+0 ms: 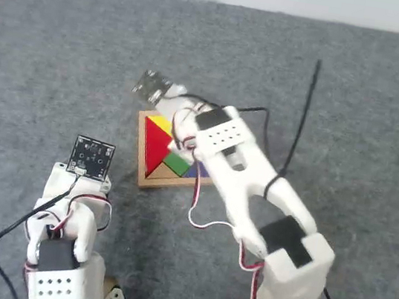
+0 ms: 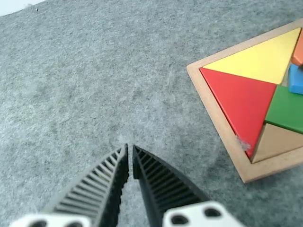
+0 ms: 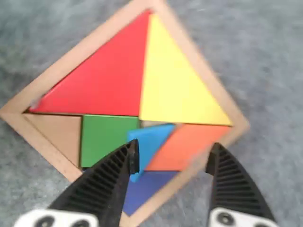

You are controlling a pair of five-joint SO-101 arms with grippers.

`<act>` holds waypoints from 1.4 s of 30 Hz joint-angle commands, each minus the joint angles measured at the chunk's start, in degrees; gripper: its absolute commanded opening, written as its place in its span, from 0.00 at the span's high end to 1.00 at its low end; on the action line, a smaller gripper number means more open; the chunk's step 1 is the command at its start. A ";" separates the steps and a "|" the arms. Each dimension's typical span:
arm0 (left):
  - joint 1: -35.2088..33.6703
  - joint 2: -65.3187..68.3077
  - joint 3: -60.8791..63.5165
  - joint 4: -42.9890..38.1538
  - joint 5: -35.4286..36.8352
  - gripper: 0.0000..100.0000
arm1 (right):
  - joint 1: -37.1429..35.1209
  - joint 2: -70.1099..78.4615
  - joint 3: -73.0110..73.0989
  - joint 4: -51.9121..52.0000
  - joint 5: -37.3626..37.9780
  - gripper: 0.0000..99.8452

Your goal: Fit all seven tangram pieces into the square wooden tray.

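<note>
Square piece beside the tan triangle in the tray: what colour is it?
The square piece is green, clearest in the right wrist view.

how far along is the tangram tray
Nearly done. Red triangle, yellow triangle, green square, tan triangle, orange piece and dark blue piece lie flat in the tray. The light blue piece looks askew, overlapping its neighbours, with the right tool open over it. Remaining: seating that piece. The left tool is shut over the carpet.
</note>
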 commanded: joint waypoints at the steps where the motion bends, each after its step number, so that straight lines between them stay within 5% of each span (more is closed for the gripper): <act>1: -0.18 -1.32 -0.92 -1.49 -0.09 0.99 | 2.33 -8.31 -0.70 2.24 -2.02 0.74; 4: -0.09 -1.32 -0.92 -1.49 -0.09 0.99 | 2.68 -12.62 2.37 3.38 -2.02 0.76; 10: -0.09 -1.32 -0.92 -1.49 -0.09 0.99 | 0.92 -13.58 10.37 -1.01 -1.93 0.93; 17: -0.09 -1.32 -0.92 -1.49 -0.09 0.99 | -0.75 0.40 8.26 -7.43 -1.93 0.94; 25: -0.18 -1.32 -0.92 -1.49 -0.09 0.99 | 0.22 5.49 -2.46 2.59 -1.93 0.95; 34: -0.26 -1.32 -0.92 -1.58 -0.09 0.99 | 0.48 -4.26 -1.85 8.22 -2.11 0.95; 42: -0.44 -1.32 -0.84 -2.64 0.00 0.99 | 2.24 -28.09 15.38 1.89 -1.93 0.95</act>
